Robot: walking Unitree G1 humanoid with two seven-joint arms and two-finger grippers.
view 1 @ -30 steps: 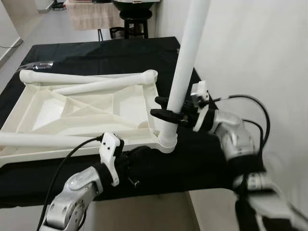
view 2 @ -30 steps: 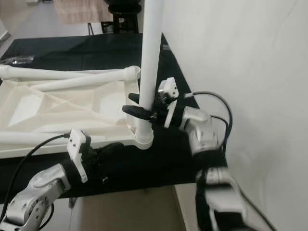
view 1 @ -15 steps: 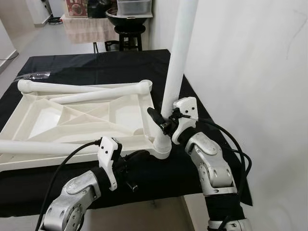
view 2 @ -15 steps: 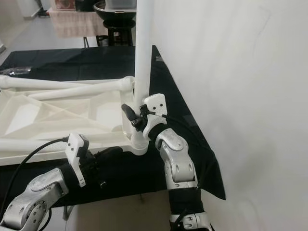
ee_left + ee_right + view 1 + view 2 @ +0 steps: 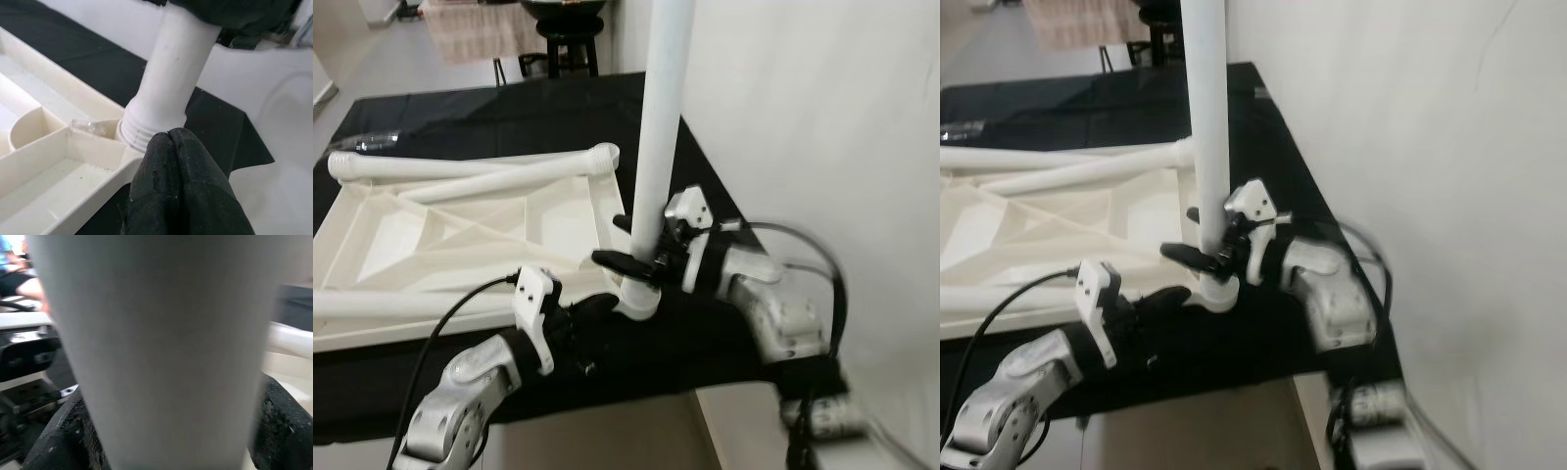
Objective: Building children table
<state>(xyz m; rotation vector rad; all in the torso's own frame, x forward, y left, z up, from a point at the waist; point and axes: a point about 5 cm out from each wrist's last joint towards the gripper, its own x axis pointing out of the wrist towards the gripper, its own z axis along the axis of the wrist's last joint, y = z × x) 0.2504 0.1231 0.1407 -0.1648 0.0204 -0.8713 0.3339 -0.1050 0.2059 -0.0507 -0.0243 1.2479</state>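
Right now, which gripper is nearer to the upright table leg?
Right. The right gripper clasps the upright table leg above its threaded base; the left gripper, shut, sits beside that base at the tabletop's corner.

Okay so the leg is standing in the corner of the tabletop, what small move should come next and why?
Probably keep twisting the leg with the right pincer, which is closed around it just above its base. Threads still show in the left wrist view where it meets the corner socket, so it looks not fully seated. The left pincer, closed, presses by the tabletop corner and should stay to brace it.
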